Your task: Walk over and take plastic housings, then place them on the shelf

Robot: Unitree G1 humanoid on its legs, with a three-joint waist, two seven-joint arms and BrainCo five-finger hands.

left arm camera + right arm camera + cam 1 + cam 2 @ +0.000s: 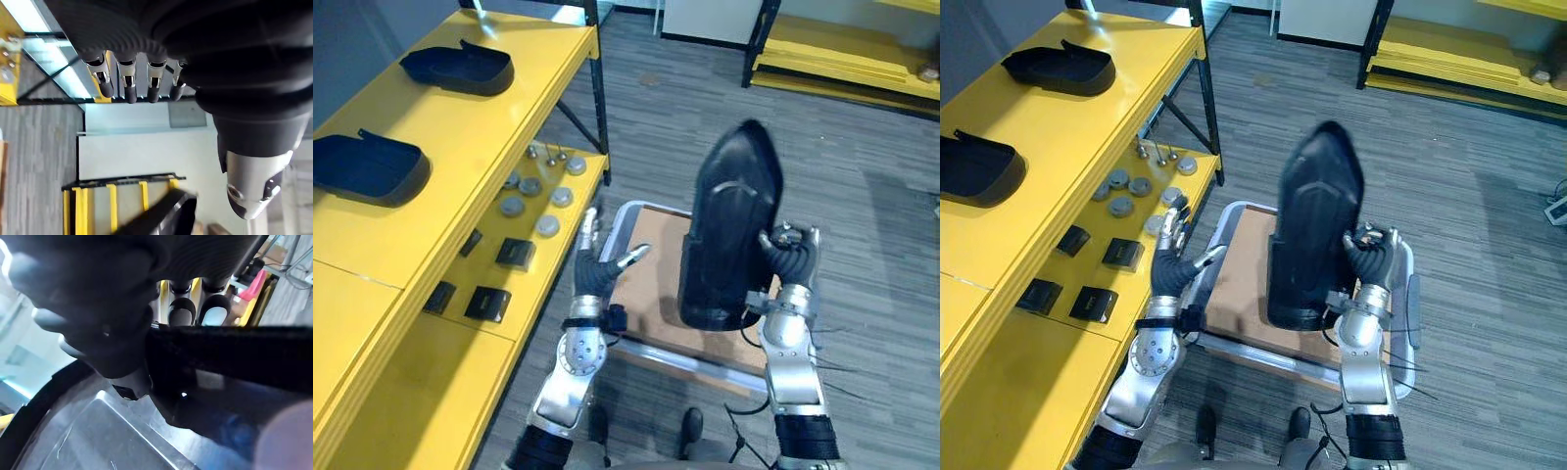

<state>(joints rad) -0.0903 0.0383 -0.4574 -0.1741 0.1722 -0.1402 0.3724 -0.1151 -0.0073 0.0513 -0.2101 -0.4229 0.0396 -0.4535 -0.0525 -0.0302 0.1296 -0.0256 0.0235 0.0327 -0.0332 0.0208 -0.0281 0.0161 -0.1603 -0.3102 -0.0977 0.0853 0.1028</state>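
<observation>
Right hand [790, 257] clamps round the black housing [729, 225], upright over the cart [646, 284]; left hand [597, 269] hangs open beside the yellow shelf [460, 166]

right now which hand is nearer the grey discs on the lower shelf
Left. The left hand hangs open just off the shelf edge beside the discs; the right hand is farther right, gripping the housing over the cart.

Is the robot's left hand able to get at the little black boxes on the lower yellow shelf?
Probably yes. The left hand is open and empty, close beside the lower shelf, and nothing stands between it and the nearest black boxes. The right hand holds the housing.
</observation>
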